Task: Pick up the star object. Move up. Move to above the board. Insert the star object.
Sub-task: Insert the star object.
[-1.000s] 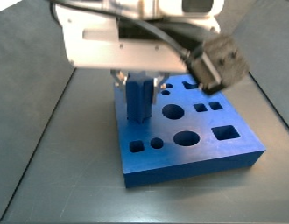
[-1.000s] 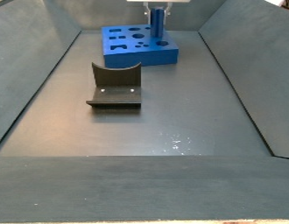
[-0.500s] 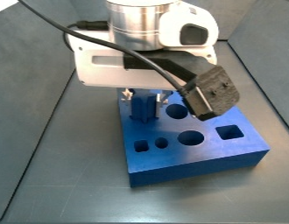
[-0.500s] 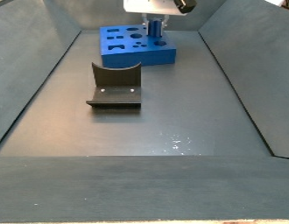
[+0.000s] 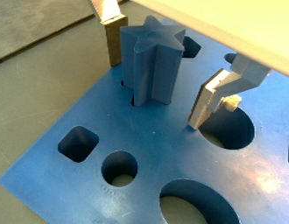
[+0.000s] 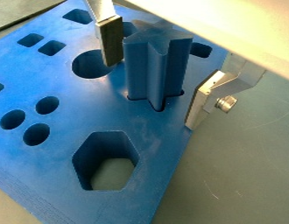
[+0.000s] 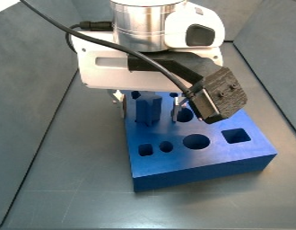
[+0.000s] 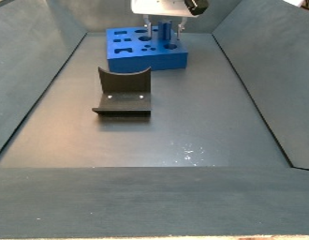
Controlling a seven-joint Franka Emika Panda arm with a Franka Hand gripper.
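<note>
We judge the last step, insertion, nearly done: the star object [image 5: 151, 63] stands upright in its hole in the board [image 5: 135, 140]. In both wrist views the gripper [image 6: 158, 61] straddles it, fingers [image 5: 214, 94] apart and clear; next comes lifting away. Only a side view shows the fixture [image 8: 122, 92] on the tabletop [image 8: 183, 131].

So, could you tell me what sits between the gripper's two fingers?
The star object, standing in the board, with small gaps to both fingers of the gripper, in both wrist views.
</note>
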